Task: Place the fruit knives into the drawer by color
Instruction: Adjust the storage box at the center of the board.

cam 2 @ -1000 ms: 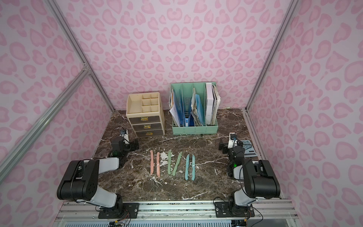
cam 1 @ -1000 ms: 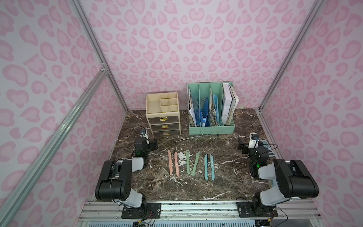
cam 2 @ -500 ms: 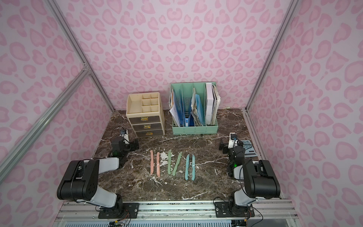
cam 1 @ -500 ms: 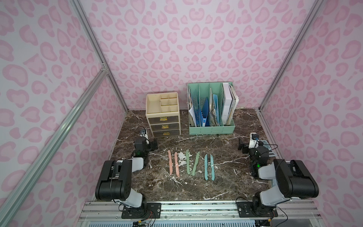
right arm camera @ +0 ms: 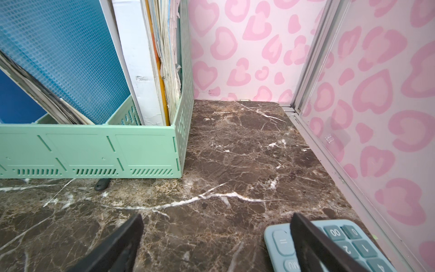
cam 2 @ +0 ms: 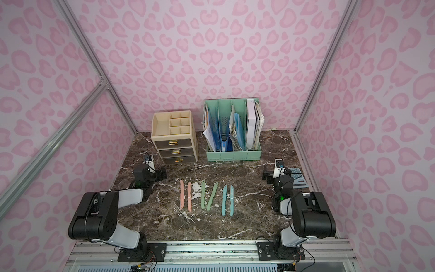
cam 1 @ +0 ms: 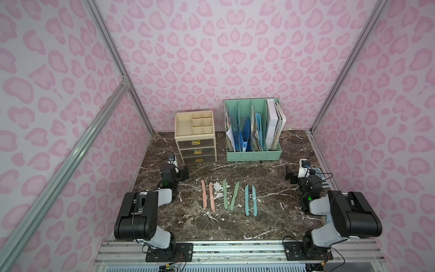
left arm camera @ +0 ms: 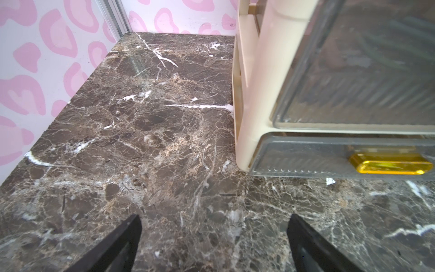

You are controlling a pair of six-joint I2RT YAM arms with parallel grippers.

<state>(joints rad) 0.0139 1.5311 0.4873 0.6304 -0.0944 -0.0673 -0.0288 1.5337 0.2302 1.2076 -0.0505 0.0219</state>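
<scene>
The fruit knives lie side by side on the marble in both top views: two pink [cam 1: 203, 194] [cam 2: 181, 195], two green [cam 1: 225, 194] [cam 2: 203, 194] and two teal [cam 1: 246, 200] [cam 2: 224, 200]. Behind them stands the cream drawer unit [cam 1: 197, 146] [cam 2: 175, 146] with its three drawers closed. Left of the knives, my left gripper [cam 1: 184, 173] [left arm camera: 214, 226] rests low and open over bare marble, with the bottom drawer [left arm camera: 306, 157] and its gold handle [left arm camera: 390, 163] just ahead. My right gripper [cam 1: 289, 175] [right arm camera: 216, 223] is open and empty to the knives' right.
A mint file organizer [cam 1: 253, 154] [right arm camera: 89, 153] full of folders stands beside the drawer unit. A pale blue calculator [right arm camera: 329, 245] [cam 2: 297, 179] lies under my right gripper's outer finger by the right wall. A small dark object [right arm camera: 102, 184] pokes out from under the organizer.
</scene>
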